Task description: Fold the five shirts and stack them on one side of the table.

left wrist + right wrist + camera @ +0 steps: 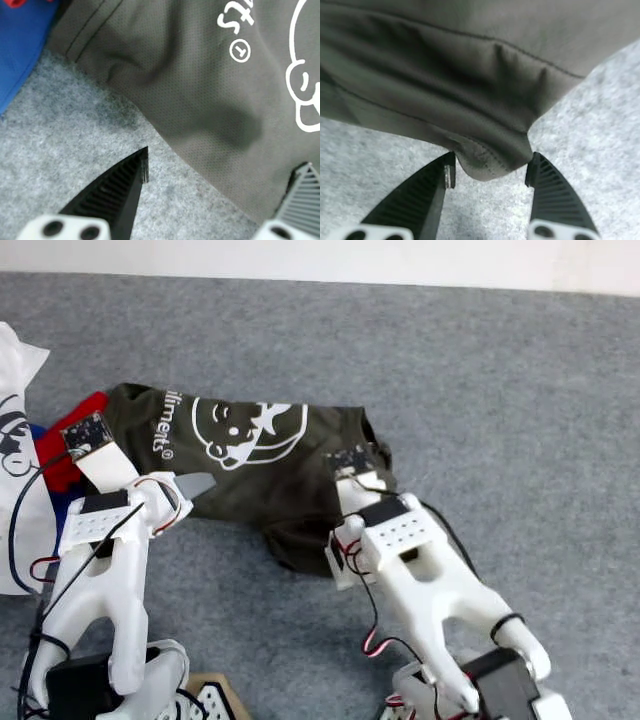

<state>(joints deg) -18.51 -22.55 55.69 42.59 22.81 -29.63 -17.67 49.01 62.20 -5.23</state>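
A dark olive shirt (250,465) with a white print lies spread on the grey table. My left gripper (222,172) is open at the shirt's near left edge (200,115), one finger (122,192) over bare carpet and the other over the cloth; the high view shows it too, left gripper (190,487). Also open, my right gripper (490,162) straddles a bunched corner (492,157) of the same shirt at its near right end. That cloth sits between the fingertips.
A heap of other shirts lies at the table's left edge: white (20,440), red (65,445) and blue (22,45). Grey carpet (520,390) stretches to the right and behind the olive shirt.
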